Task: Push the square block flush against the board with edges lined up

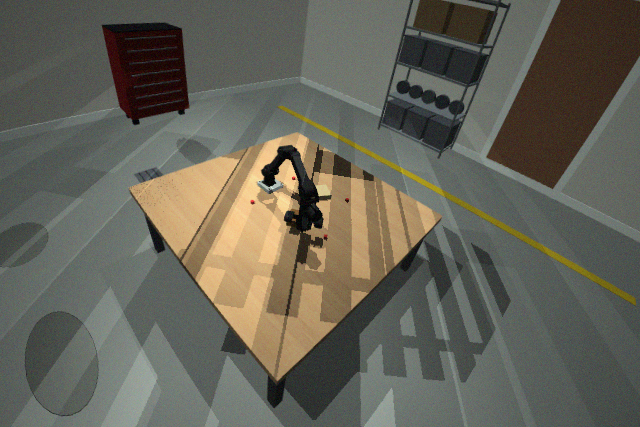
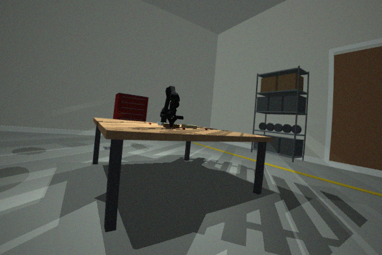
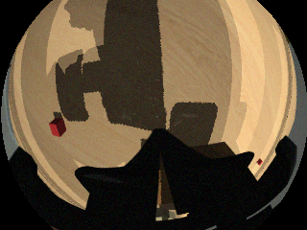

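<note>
My gripper [image 1: 303,229] [image 2: 171,127] [image 3: 158,132] is shut and empty, its tips low at the tabletop. The square brown block [image 2: 166,125] [image 3: 223,149] is mostly hidden by the gripper; it shows just behind the tips in the exterior view and past the right finger in the wrist view. In the top view the arm covers it. The pale yellow board [image 1: 324,191] [image 2: 188,126] lies flat behind and to the right of the gripper, partly covered by the arm in the top view. Whether block and board touch is hidden.
Small red cubes [image 1: 325,236] [image 3: 58,126] lie on the wooden table [image 1: 248,303]; one is just right of the gripper in the top view. The arm's white base plate [image 1: 270,185] is at the back left of the gripper. Shadows cross the tabletop.
</note>
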Controlling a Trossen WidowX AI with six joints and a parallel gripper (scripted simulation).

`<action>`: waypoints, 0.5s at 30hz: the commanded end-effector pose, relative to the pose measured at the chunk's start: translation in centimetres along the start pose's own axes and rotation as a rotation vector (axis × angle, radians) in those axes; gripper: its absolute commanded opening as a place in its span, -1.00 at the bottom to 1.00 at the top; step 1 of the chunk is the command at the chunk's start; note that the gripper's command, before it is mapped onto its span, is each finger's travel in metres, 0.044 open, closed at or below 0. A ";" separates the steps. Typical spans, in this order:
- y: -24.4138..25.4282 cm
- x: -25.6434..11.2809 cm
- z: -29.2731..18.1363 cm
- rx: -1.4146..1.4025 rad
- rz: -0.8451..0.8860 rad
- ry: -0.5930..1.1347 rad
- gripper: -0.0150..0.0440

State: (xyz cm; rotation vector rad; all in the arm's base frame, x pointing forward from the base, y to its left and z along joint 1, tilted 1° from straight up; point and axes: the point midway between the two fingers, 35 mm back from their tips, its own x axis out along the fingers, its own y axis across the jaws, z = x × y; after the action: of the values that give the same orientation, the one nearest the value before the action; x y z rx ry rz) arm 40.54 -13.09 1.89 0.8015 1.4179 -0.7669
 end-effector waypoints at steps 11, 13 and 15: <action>0.1 -0.1 -1.3 -0.001 -0.001 -0.002 -0.49; 0.1 -0.1 -1.5 -0.001 -0.001 -0.002 -0.49; 0.1 -0.1 -1.7 -0.001 -0.001 -0.002 -0.49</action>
State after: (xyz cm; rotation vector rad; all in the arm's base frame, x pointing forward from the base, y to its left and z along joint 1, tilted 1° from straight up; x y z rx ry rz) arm 39.96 -12.01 1.84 0.7959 1.4191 -0.7647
